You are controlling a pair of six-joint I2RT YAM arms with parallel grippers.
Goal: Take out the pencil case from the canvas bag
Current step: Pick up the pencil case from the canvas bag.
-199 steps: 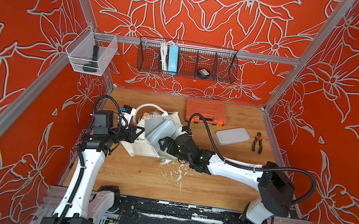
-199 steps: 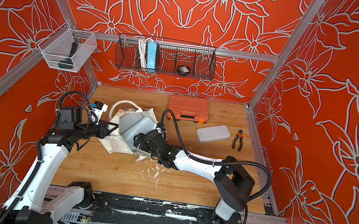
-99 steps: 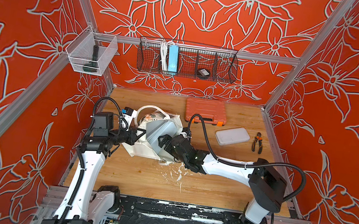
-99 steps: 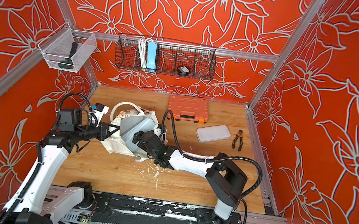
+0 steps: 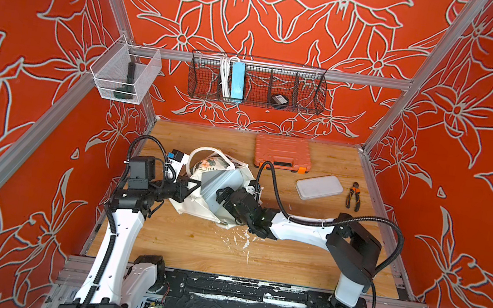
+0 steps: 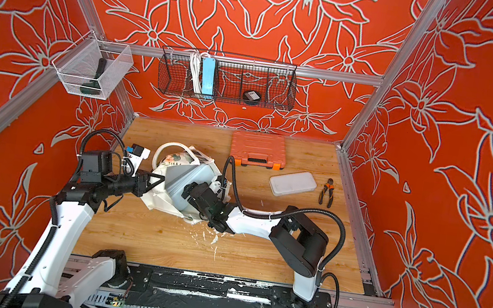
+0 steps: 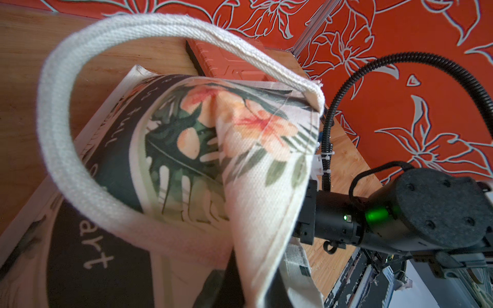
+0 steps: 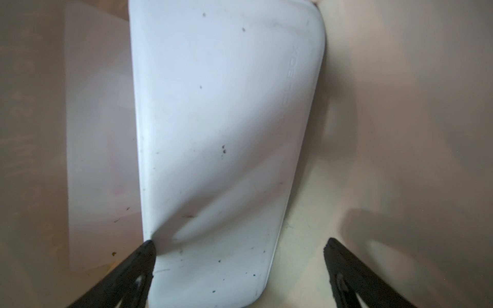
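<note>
We are holding the canvas bag (image 5: 195, 208) by its left rim with the left gripper (image 5: 193, 186), clenched on the cloth; the bag is lying left of centre on the table (image 5: 289, 259). We are keeping the right gripper (image 8: 239, 241) inside the bag's mouth, jaws spread wide and grasping nothing; the pale pencil case (image 8: 221, 120) is sitting inside the bag, its end between the fingers.

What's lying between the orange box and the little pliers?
A flat pale case lies on the wooden table between the orange box and the pliers, clear in both top views.
</note>
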